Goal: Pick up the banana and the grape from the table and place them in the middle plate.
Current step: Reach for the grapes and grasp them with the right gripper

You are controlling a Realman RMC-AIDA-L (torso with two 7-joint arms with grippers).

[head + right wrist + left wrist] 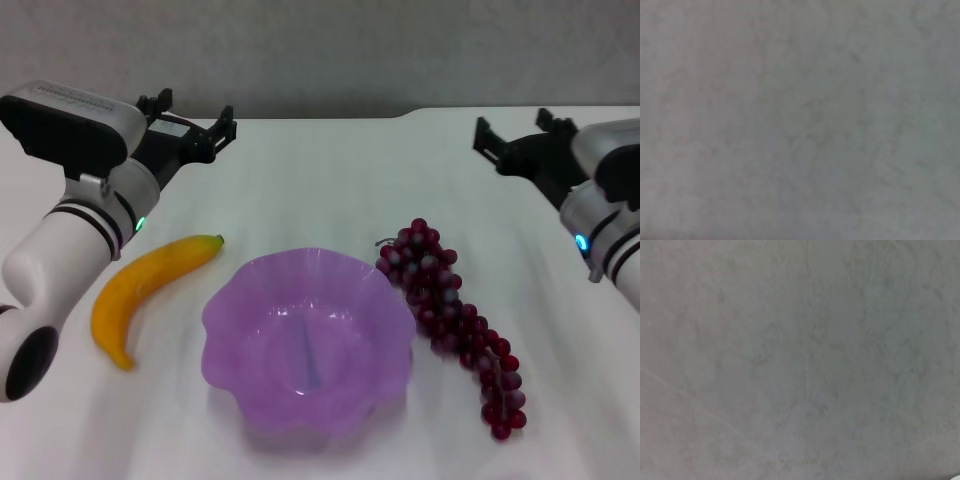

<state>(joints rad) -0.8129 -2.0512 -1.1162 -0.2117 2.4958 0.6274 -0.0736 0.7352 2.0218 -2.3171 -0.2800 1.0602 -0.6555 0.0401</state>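
- Left gripper (190, 118): raised at the table's (320, 180) far left; fingers seemingly spread, nothing held.
- Right gripper (515, 135): raised far right, likewise spread.
- Banana (148, 290): laid below left gripper.
- Grape (450, 315): laid below right gripper.
- Middle plate (225, 320): set between both fruits.

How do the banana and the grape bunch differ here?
The banana is one smooth yellow-orange curve; the grape bunch is many small dark red spheres. The banana lies left of the purple plate, the grape bunch right. Both rest on the white table, outside the plate, untouched by either hand.
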